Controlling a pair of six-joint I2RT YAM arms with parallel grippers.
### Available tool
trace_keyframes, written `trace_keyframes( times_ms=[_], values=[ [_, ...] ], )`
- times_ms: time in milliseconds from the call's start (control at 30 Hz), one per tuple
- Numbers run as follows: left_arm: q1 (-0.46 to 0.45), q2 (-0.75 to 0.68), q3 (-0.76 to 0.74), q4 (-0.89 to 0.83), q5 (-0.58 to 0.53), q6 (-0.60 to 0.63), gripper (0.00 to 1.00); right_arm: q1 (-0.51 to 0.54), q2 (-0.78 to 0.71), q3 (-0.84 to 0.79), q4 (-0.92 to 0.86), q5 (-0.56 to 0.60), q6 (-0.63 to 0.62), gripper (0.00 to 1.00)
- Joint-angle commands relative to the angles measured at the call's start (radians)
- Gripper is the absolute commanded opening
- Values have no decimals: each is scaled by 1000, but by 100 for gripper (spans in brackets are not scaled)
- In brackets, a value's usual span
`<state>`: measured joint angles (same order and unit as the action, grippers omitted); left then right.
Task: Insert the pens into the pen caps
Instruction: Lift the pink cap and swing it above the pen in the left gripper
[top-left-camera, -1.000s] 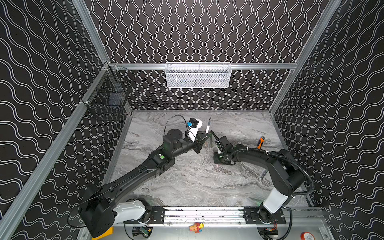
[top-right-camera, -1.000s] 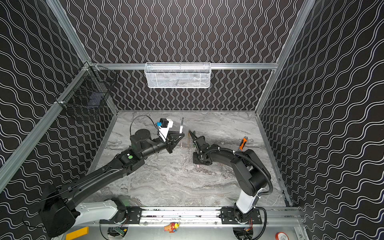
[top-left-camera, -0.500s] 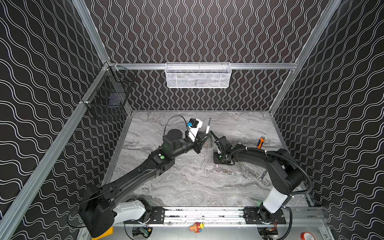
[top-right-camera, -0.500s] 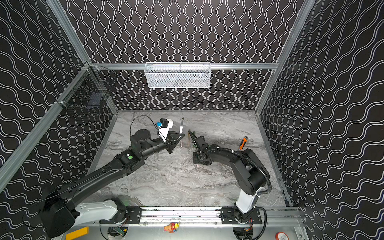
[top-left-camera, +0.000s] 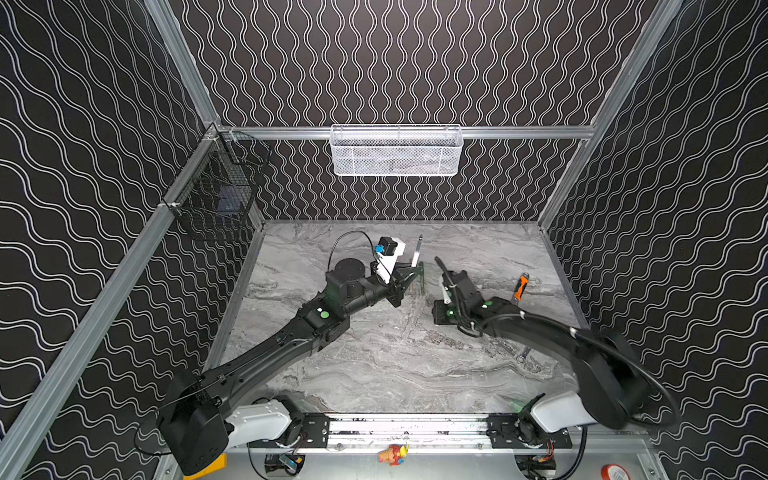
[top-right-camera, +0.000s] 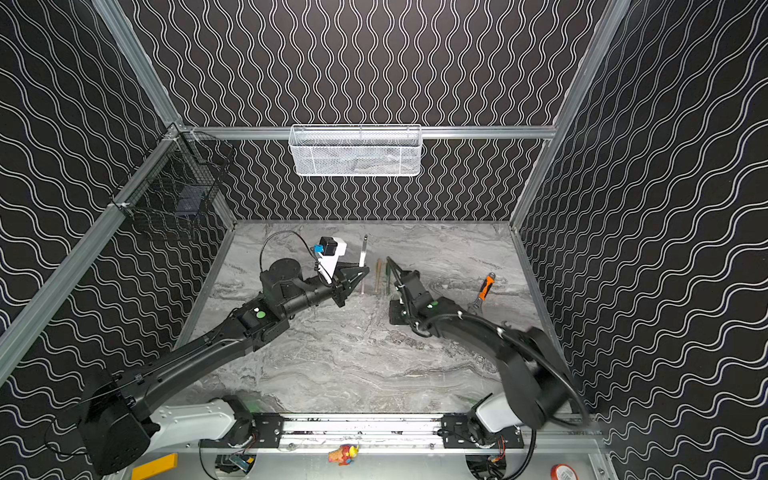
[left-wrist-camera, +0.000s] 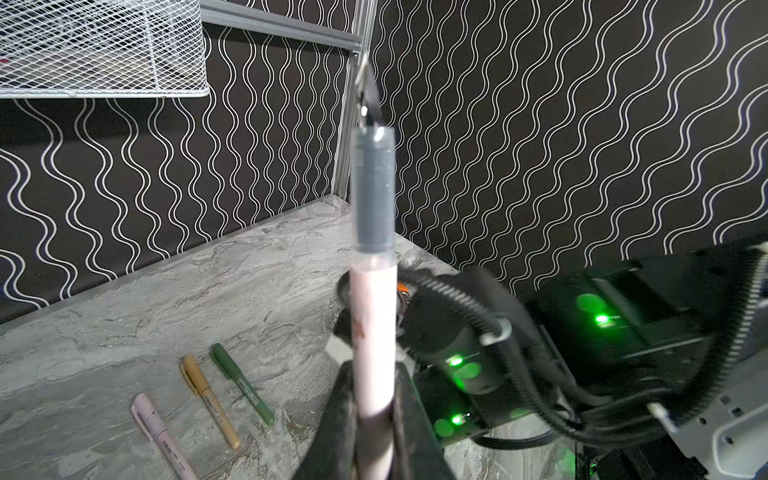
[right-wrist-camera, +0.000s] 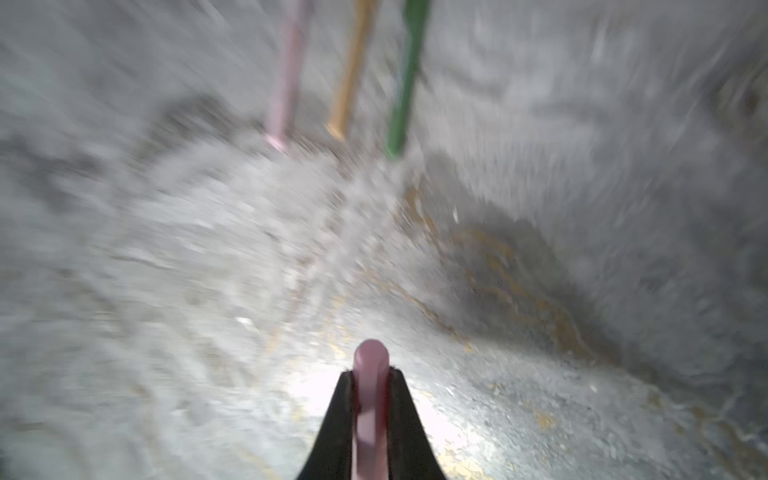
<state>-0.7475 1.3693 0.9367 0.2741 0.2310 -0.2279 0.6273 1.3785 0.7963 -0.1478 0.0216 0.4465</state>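
My left gripper (left-wrist-camera: 372, 374) is shut on a pale pink pen (left-wrist-camera: 372, 316) and holds it upright above the table, grey section and dark tip uppermost; both top views show this pen (top-left-camera: 416, 254) (top-right-camera: 363, 253). My right gripper (right-wrist-camera: 371, 374) is shut on a pale pink pen cap (right-wrist-camera: 371, 361), low over the marble table (right-wrist-camera: 540, 374). In both top views the right wrist (top-left-camera: 457, 286) hides those jaws. Between the arms lie three pens side by side: pink (left-wrist-camera: 162, 436), gold (left-wrist-camera: 210, 401) and green (left-wrist-camera: 243, 384), each apparently wearing a cap of its own colour.
An orange-handled tool (top-left-camera: 519, 286) and a grey spanner (top-left-camera: 524, 353) lie on the right of the table. A white mesh basket (top-left-camera: 397, 151) hangs on the back wall, a black wire basket (top-left-camera: 220, 199) on the left wall.
My right jaws have closed the last bit onto the pink cap, and the right arm has lifted it a little, its elbow swinging outward. The left arm and its pen have stayed put.
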Motion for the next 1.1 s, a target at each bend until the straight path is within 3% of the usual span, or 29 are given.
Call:
trace_keyframes(
  times_ms=[0, 167, 300, 600, 800, 1067],
  values=[
    [0, -5, 5, 17, -5, 32, 0, 1, -143, -86, 255, -16, -47, 9],
    [-1, -13, -2, 28, -2, 33, 0, 1, -378, -190, 468, 8, -106, 9],
    [0, 2, -1, 36, 14, 21, 0, 3, -461, -181, 559, 25, -170, 9],
    [-34, 36, 8, 25, 27, 43, 0, 3, -477, -56, 685, 51, -263, 9],
    [-60, 51, 18, 8, 21, 64, 0, 4, -458, 26, 735, 4, -231, 9],
    [-82, 60, 20, 2, 29, 63, 0, 3, -444, 18, 793, 12, -213, 9]
  ],
)
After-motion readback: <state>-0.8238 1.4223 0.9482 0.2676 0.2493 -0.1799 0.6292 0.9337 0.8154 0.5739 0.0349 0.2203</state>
